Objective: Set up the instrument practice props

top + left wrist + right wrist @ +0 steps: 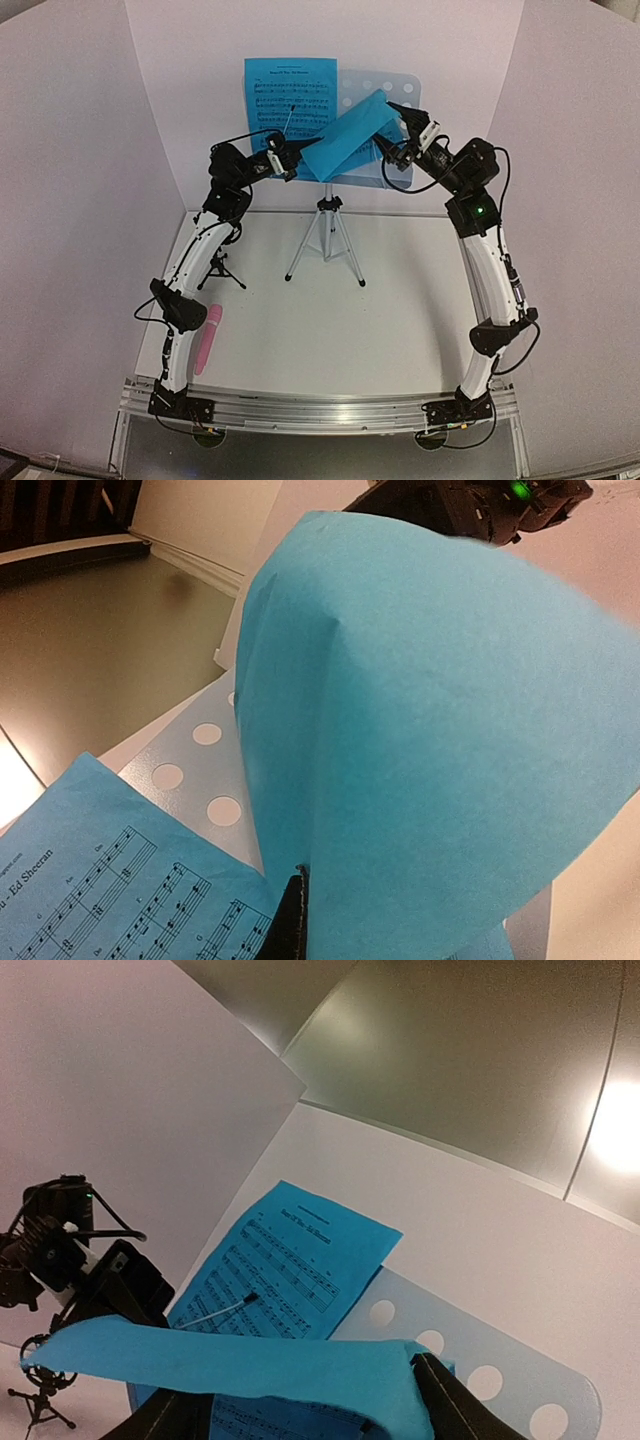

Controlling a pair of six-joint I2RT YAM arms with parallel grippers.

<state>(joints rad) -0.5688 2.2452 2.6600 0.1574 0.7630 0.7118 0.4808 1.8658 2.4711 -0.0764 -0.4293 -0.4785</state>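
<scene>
The pale-blue perforated music stand (385,95) stands on its silver tripod (325,235) at the back. One blue sheet-music page (290,95) leans on its left half. The second blue page (350,135) hangs bowed in front of the stand between both grippers. My left gripper (295,160) is shut on its lower left end; in the left wrist view the page (450,730) hides all but one finger (290,920). My right gripper (402,125) is open, its fingers wide apart, with the page's (250,1370) upper right corner lying against one finger (450,1405). The pink microphone (207,338) lies front left. The black mic stand (222,268) stands behind it.
White walls close the table at the back and both sides. The tripod's legs spread over the middle back of the table (330,330). The left arm's lower link passes next to the microphone and the mic stand.
</scene>
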